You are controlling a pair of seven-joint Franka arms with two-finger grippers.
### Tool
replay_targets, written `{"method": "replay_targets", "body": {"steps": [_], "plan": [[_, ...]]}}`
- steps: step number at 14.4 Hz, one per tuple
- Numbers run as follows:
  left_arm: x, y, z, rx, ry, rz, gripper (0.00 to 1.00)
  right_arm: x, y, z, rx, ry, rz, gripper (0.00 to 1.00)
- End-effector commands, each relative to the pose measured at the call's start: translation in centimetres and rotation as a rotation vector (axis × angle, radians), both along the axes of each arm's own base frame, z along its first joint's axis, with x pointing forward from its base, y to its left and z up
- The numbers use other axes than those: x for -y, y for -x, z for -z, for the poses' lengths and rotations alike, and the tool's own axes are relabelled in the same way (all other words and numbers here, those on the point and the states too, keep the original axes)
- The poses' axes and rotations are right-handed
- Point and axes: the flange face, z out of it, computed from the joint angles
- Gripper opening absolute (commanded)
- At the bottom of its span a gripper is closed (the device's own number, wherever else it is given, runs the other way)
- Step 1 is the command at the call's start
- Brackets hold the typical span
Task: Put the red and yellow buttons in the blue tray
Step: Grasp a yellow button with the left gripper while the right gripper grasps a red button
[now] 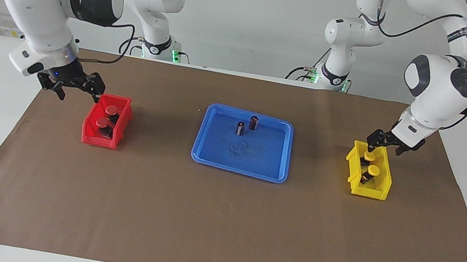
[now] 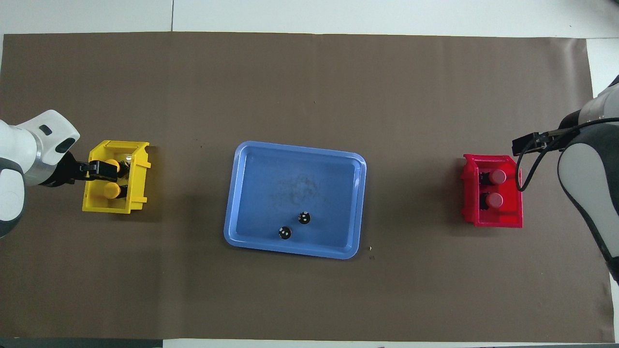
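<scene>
Left tool (image 1: 385, 145) spread open low over the yellow bin (image 1: 379, 187), one finger just above the yellow button (image 1: 369, 156) farther from the robots; second yellow button (image 1: 373, 170) beside it in the same bin. Right tool (image 1: 75, 88) open too, beside the red bin (image 1: 91, 136) rim, clear of the two red buttons (image 1: 107, 117) inside. Blue tray (image 1: 210, 155) mid-table, between the bins, holding two dark capless cylinders (image 1: 247, 125).

left hand (image 1: 384, 144) over yellow bin (image 1: 368, 176), possibly touching
</scene>
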Motion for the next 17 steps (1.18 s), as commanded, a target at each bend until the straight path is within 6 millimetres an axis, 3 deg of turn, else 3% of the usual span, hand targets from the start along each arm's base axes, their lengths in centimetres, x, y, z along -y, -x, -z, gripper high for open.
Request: {"method": "replay_targets", "body": {"steps": [1, 3, 6, 8, 13, 15, 17], "plan": [[-1.4, 0.8, 0.8, 0.018, -0.006, -0.010, 1.00, 0.7, 0.9, 4.0, 0.000, -0.003, -0.007, 1.00], [-1.7, 0.9, 2.0, 0.007, -0.004, -0.019, 0.98, 0.7, 0.9, 5.9, 0.000, -0.002, -0.007, 0.99], [-1.8, 1.0, 2.6, 0.007, -0.004, -0.021, 0.79, 0.6, 1.7, 8.5, -0.013, -0.005, -0.007, 0.83], [-1.7, 1.3, 2.9, 0.000, -0.004, -0.024, 0.72, 0.5, 1.7, 8.7, -0.018, -0.014, -0.002, 0.76], [-1.5, 2.0, 3.5, -0.014, -0.007, -0.029, 0.65, -0.4, 2.1, 9.5, -0.007, -0.032, -0.004, 0.65], [-1.1, 2.2, 3.8, -0.020, -0.007, -0.042, 0.65, -0.5, 3.1, 10.8, 0.000, -0.032, -0.004, 0.64], [-1.0, 2.4, 3.9, -0.023, -0.009, -0.041, 0.66, -0.5, 3.1, 10.7, 0.002, -0.032, -0.006, 0.63]]}}
